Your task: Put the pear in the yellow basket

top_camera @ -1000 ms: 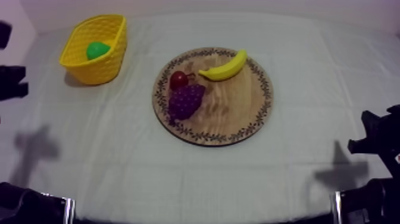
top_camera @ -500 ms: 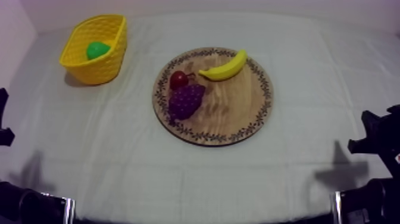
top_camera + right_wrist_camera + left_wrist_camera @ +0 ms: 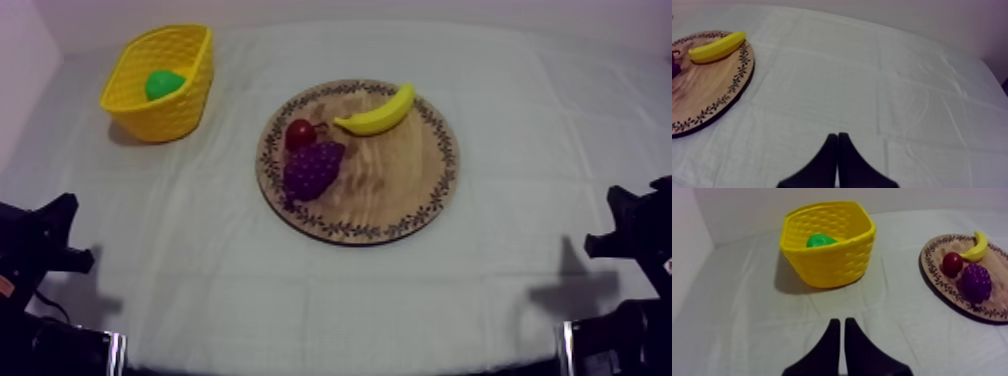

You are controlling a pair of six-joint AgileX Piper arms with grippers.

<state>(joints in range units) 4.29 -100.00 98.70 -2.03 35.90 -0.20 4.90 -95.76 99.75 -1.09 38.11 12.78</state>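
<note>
The pear [image 3: 820, 240] lay inside the yellow basket [image 3: 832, 263], which stood at the far left of the counter [image 3: 200, 260], well apart from the wooden board [image 3: 390, 190]. The basket's woven wall hid most of the pear, so just its rounded green top rose above the rim. How it rested on the basket floor could not be made out.

On the board, the banana [image 3: 378, 113] lay along the far rim. The small red fruit [image 3: 299, 133] sat just beside its near tip, touching the bunch of grapes [image 3: 312, 168] in front of it. Whether the red fruit's thin stem reached the banana was too fine to tell.

The left gripper [image 3: 840, 322] hung well above bare cloth in front of the basket. Its two black fingers were drawn together into a narrow wedge with nothing between them. In the left wrist view the board was cut off by the frame, leaving part of its patterned rim and the three fruits.

The right gripper [image 3: 837, 135] was likewise closed and empty, its fingers pressed together over bare cloth beside the board. In the right wrist view the board was again cut off, and the grapes were no more than a purple sliver at the frame's edge.

In the top view both arms were dark, partly cropped shapes low at either side of the counter.
</note>
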